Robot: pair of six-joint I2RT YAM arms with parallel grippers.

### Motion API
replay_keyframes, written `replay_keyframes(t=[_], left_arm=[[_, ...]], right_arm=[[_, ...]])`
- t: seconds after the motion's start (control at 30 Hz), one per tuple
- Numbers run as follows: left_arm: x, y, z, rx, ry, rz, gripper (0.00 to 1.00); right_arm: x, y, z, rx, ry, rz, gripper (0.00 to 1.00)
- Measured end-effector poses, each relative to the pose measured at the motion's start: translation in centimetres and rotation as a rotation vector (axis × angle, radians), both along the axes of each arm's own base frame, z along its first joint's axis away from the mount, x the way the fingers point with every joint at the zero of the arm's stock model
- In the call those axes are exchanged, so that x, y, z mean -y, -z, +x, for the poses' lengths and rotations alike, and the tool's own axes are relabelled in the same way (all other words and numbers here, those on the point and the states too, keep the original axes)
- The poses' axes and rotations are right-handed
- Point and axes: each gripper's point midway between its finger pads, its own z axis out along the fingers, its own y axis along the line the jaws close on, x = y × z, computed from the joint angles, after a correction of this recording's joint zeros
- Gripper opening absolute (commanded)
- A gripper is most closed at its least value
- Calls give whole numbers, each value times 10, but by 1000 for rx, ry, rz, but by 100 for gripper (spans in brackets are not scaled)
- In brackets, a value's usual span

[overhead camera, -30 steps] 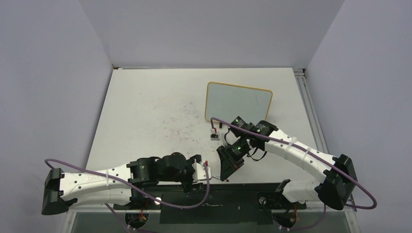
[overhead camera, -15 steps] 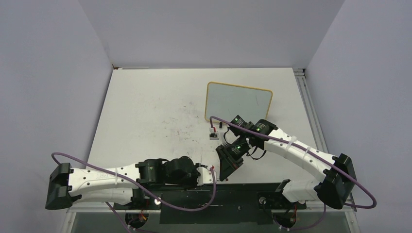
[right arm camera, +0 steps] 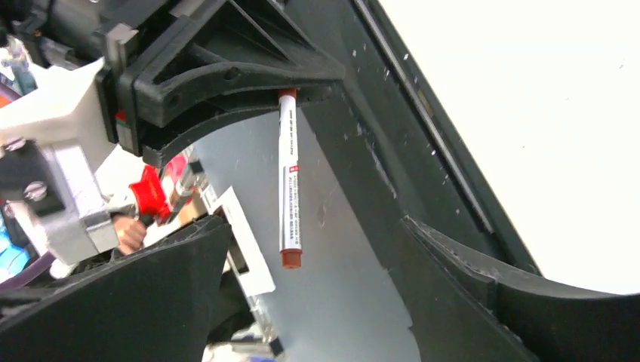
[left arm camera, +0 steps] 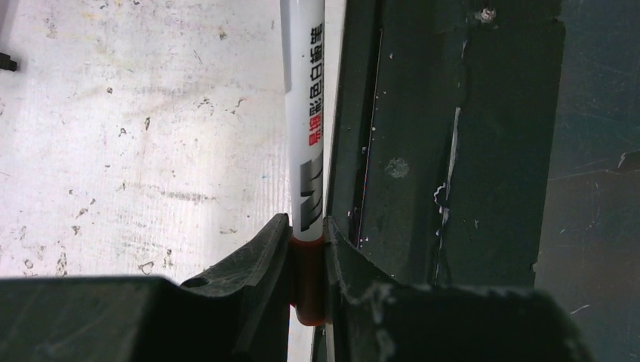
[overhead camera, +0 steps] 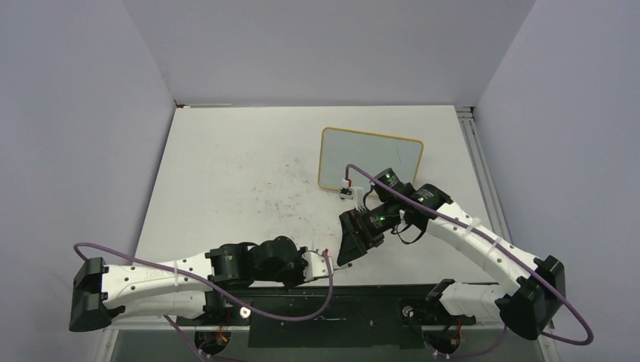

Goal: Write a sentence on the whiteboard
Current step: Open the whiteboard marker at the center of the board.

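— Well, what's the left gripper doing?
— Its jaws pinch the marker by its red end; the smooth white printed barrel juts straight out ahead of them, along the scuffed table; offered up for the other arm, I'd guess.
— And the right gripper?
— Black plastic jaws spread wide, marker just before the gap; the whiteboard lies flat well beyond them; glossy grey, yellow-framed, round-cornered; no sentence that I can see.
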Motion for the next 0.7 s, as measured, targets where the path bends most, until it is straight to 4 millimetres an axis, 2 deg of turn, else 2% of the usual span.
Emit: replay_keyframes(t=[0.2,0.37,0.43,0.57,0.7], left_arm=[[1,-10,12,-68,-26,-21,0],[6,-8,11,-131,-9,-5,0],[5,-4,7,-153,6,12,0],[3,-1,1,-179,25,26,0],[3,-1,-2,-190,37,24,0]], right_arm=[[3,-17,13,152,111,81,89],[3,-7,19,181,193,80,84],[1,-1,21,176,220,71,79],[-9,3,22,171,241,90,61],[-21,6,8,155,203,108,55]])
